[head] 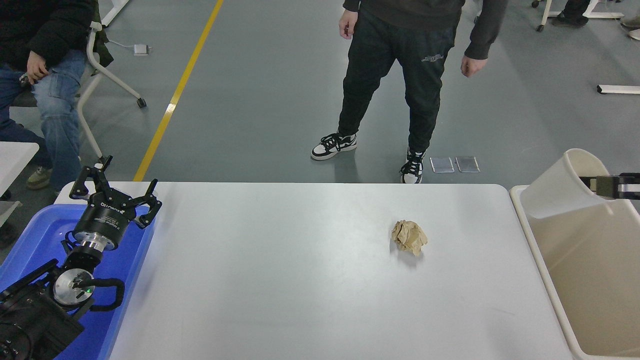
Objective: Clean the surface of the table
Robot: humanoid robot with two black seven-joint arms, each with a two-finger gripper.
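Cup (560, 187) pinched at its rim by my right claw (602, 186), over the beige bin (530, 240) at 3 o'clock; left claw (114, 192) spread, parked at 9; crumpled paper (409, 237) on the tabletop (280, 280) right of centre; I judge it light, soft; pinch across the wad.

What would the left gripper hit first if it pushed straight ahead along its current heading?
Probably nothing on the table. The left gripper, parked open over the blue bin, points up and away toward the far-left corner of the table surface. Beyond lies floor, then a chair leg, though depth is unclear.
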